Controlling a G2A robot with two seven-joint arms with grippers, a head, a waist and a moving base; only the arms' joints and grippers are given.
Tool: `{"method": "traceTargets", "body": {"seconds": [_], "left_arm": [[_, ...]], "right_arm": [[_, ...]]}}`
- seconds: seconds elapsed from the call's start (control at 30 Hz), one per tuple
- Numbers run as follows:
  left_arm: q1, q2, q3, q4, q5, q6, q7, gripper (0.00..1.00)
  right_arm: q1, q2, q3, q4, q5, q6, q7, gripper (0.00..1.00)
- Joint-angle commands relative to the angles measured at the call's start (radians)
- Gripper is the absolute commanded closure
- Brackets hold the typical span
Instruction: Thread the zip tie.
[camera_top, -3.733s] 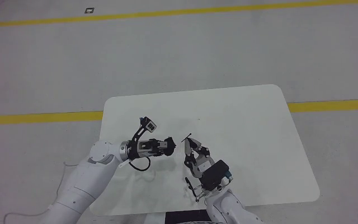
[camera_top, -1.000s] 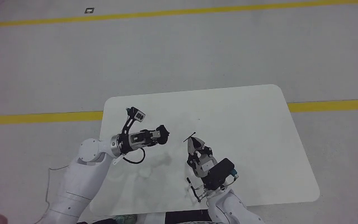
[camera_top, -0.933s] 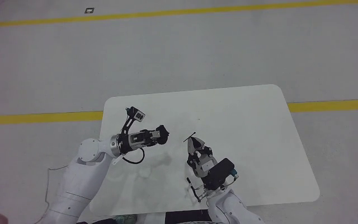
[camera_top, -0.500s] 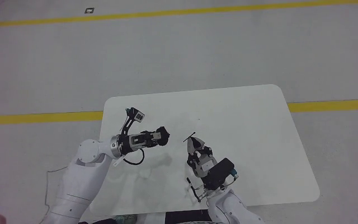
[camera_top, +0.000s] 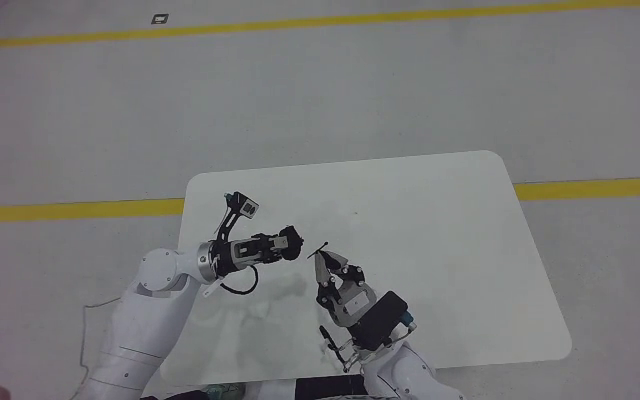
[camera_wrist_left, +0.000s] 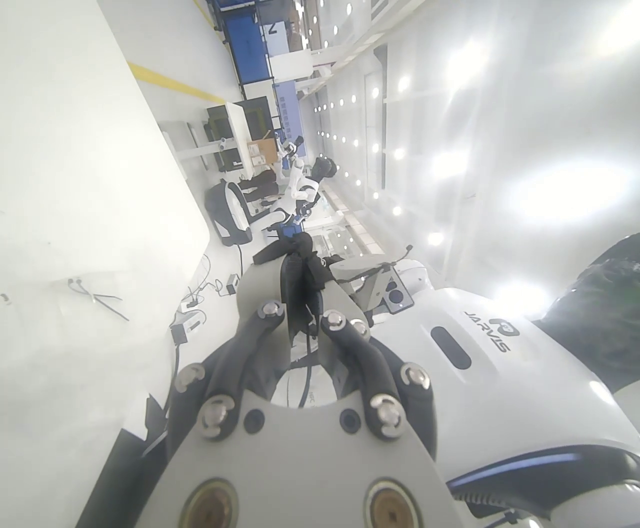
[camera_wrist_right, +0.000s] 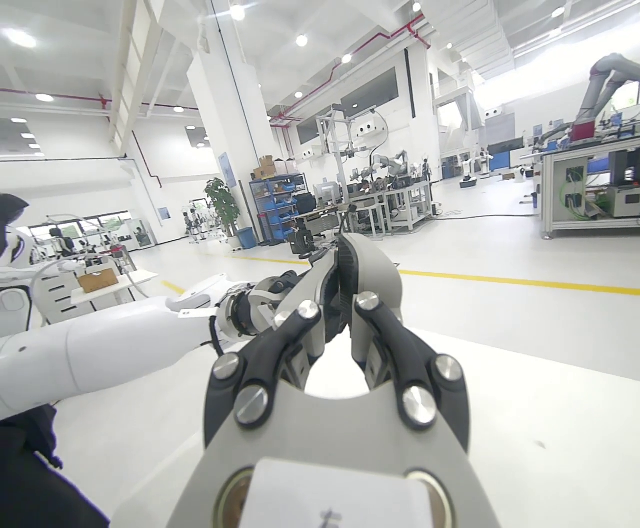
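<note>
My right gripper (camera_top: 323, 262) has swung in toward the left gripper (camera_top: 292, 239), top view, zip tie (camera_top: 321, 247) pinched in it, tip just beside the left gripper, left wrist view, that pincer (camera_wrist_left: 299, 255) pressed closed, right wrist view, right gripper (camera_wrist_right: 340, 260) clamped on the zip tie.

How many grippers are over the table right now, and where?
2. The left gripper is over the left half of the table; the right gripper is just beside it, nearer the robot, holding the zip tie. None seems hidden.

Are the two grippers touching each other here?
Apart. The top view shows bare table between the left gripper and the right gripper holding the zip tie.
</note>
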Motion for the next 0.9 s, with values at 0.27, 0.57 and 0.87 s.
{"method": "traceTargets", "body": {"seconds": [0.27,0.57,0.87], "left_arm": [[0.000,0.000,0.000,0.000,0.000,0.000,0.000,1.00],[0.000,0.000,0.000,0.000,0.000,0.000,0.000,1.00],[0.000,0.000,0.000,0.000,0.000,0.000,0.000,1.00]], "right_arm": [[0.021,-0.007,-0.014,0.018,-0.014,0.038,-0.003,1.00],[0.064,-0.016,-0.045,0.013,-0.054,0.046,0.031,1.00],[0.094,-0.029,-0.070,0.045,-0.089,0.112,0.009,1.00]]}}
